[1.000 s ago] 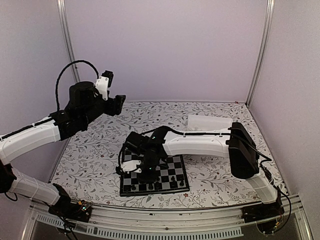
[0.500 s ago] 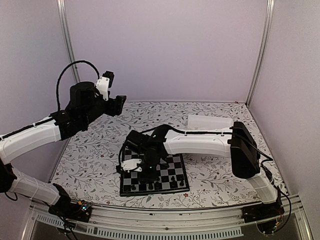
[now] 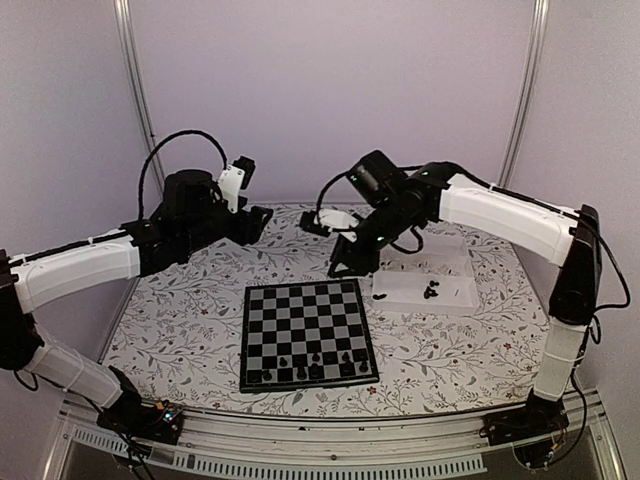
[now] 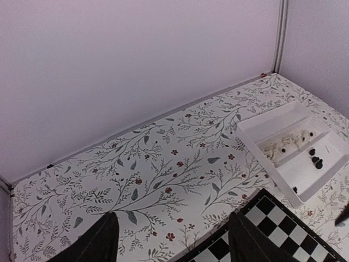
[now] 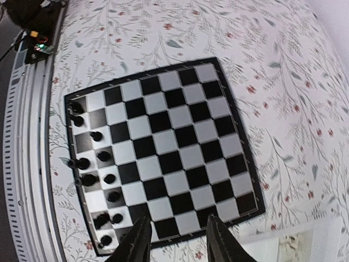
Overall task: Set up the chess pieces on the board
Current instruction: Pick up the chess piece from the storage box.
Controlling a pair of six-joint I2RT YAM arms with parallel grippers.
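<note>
The black and grey chessboard (image 3: 300,310) lies at the front middle of the table. Several black chess pieces (image 3: 315,360) stand on its two nearest rows; the right wrist view shows them (image 5: 90,164) along the board's (image 5: 174,142) left side. More black pieces (image 3: 431,291) lie in the white tray (image 3: 425,308). My right gripper (image 3: 345,262) hangs open and empty above the board's far right corner, beside the tray; its jaws (image 5: 175,243) hold nothing. My left gripper (image 3: 262,222) is high at the back left, open and empty (image 4: 172,243).
The white tray (image 4: 256,131) has three compartments, with dark pieces (image 4: 315,158) in the nearest one and pale ones behind. The floral tablecloth (image 3: 180,310) covers the table. Walls and metal posts close in the back and sides. A rail runs along the front edge.
My right arm has lifted off the board's left front part and swung up and back right, towards the tray. My left arm has shifted a little to the right.
</note>
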